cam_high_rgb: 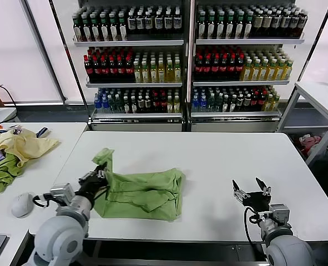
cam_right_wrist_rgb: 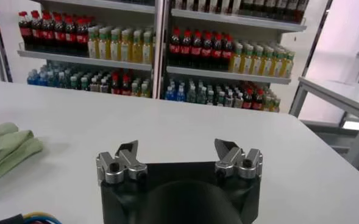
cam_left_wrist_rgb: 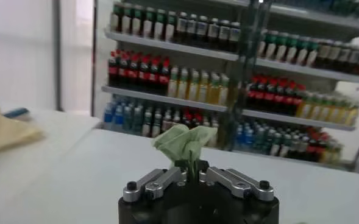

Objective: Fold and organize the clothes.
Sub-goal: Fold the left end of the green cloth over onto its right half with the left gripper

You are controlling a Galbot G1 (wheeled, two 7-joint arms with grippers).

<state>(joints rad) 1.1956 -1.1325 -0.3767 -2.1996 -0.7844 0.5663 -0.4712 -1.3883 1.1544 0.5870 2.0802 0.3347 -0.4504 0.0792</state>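
The light sage-green shirt [cam_high_rgb: 147,194] lies partly folded on the white table [cam_high_rgb: 208,155], toward its front left. My left gripper [cam_high_rgb: 100,176] is at the shirt's left edge, shut on a pinch of the fabric. A sleeve or corner [cam_high_rgb: 104,157] stands up just behind the fingers. In the left wrist view the bunched green cloth [cam_left_wrist_rgb: 184,143] rises out of the left gripper's [cam_left_wrist_rgb: 190,167] closed jaws. My right gripper [cam_high_rgb: 251,188] hovers open and empty over the front right of the table, well apart from the shirt. In the right wrist view the right gripper [cam_right_wrist_rgb: 178,152] stands wide open, with the shirt [cam_right_wrist_rgb: 5,149] far off to one side.
A second table on the left [cam_high_rgb: 53,160] carries a pale yellow garment [cam_high_rgb: 25,145], a darker olive-green garment [cam_high_rgb: 0,174] and a white rounded object [cam_high_rgb: 23,204]. Bottle shelves [cam_high_rgb: 186,55] stand behind the table. Another table [cam_high_rgb: 319,94] stands at the right.
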